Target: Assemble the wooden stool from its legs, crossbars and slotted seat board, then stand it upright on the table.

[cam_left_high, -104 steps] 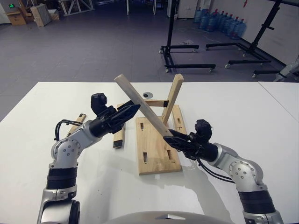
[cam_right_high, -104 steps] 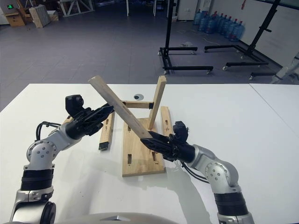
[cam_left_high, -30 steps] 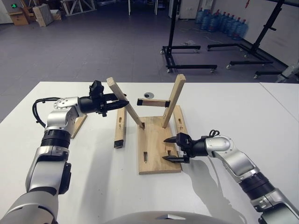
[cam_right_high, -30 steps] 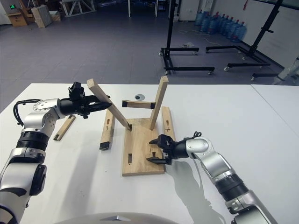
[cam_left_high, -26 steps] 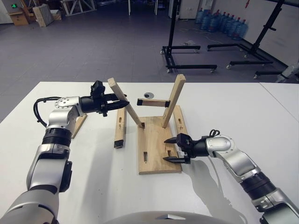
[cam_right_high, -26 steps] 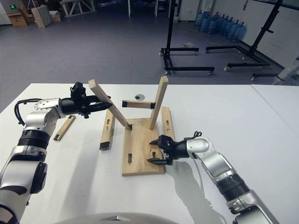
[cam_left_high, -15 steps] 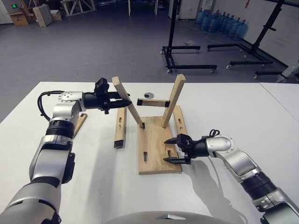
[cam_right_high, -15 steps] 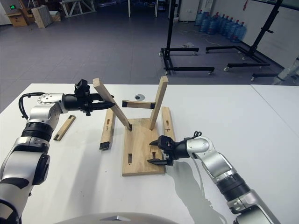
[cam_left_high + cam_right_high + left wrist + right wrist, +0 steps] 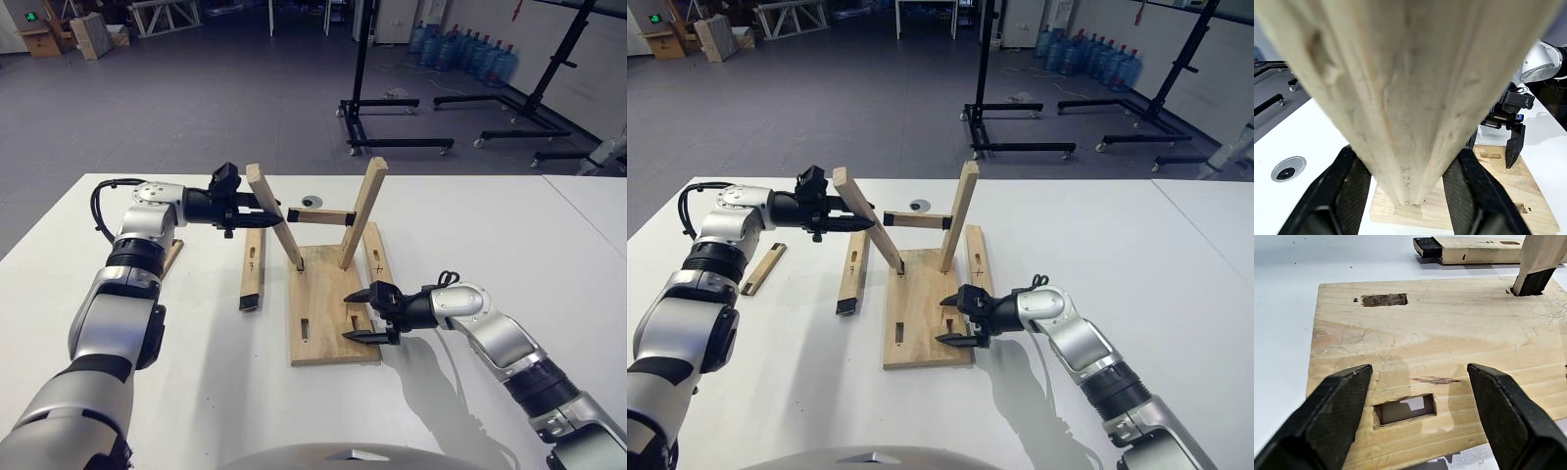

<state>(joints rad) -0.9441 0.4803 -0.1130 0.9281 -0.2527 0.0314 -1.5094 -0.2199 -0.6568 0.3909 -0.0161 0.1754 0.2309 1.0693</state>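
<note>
Leg-fitting step: left gripper [image 9: 260, 208] is clasping the tilted leg [image 9: 284, 240], due for uprighting; seat board [image 9: 321, 341] is lying beneath the right gripper [image 9: 349, 315], fingers spread.

Even, bright light fell from overhead on the white table [image 9: 225, 382], whose top glared almost featureless in the right wrist view. Shadows were soft: a thin dark line ran under the near edge of the seat board [image 9: 328, 294], and a faint one lay beside the loose leg [image 9: 252, 269] flat on the table. The tilted leg [image 9: 274, 217] caught the light on its upper face, pale against the room behind. That room was dimmer, its grey floor [image 9: 196, 98] carrying dull patches of reflected light toward the far wall
</note>
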